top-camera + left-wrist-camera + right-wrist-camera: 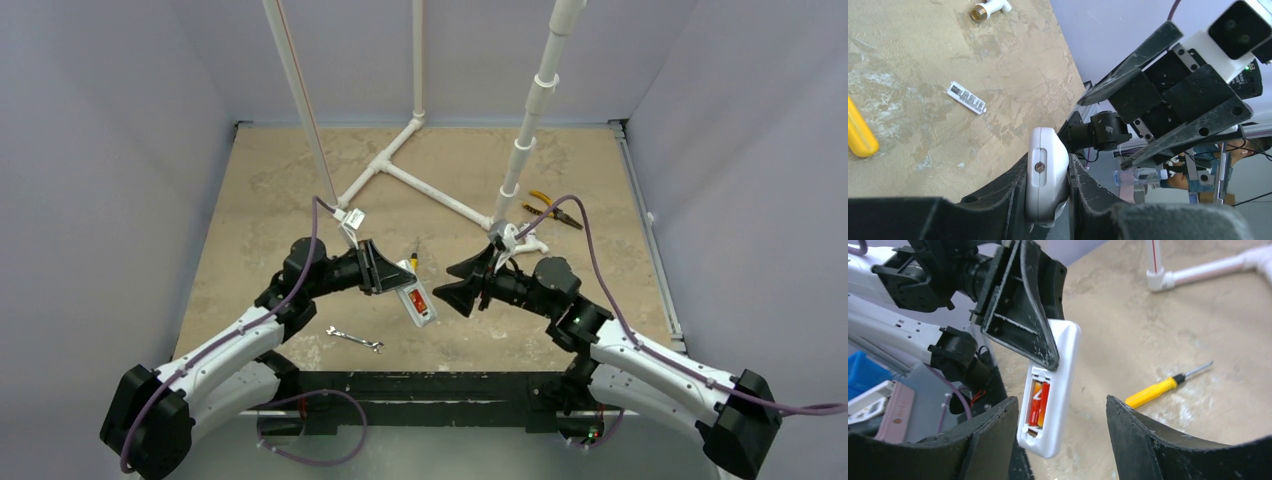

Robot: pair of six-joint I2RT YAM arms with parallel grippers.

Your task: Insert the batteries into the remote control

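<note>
My left gripper (392, 272) is shut on one end of the white remote control (416, 300) and holds it above the table. The remote's back faces up with its compartment open. Two orange-red batteries (1038, 403) lie side by side inside it, also visible in the top view (420, 299). In the left wrist view the remote's end (1047, 167) is pinched between the black fingers (998, 195). My right gripper (450, 281) is open and empty, just right of the remote. In the right wrist view its fingers (993, 440) stand on either side of the remote's free end (1055, 390) without touching it.
A yellow-handled screwdriver (1154, 391) lies on the table behind the remote. A silver wrench (356, 340) lies near the front edge. Pliers (552, 209) lie at the back right. A white pipe frame (400, 172) stands at the back. A small white printed piece (966, 97) lies flat.
</note>
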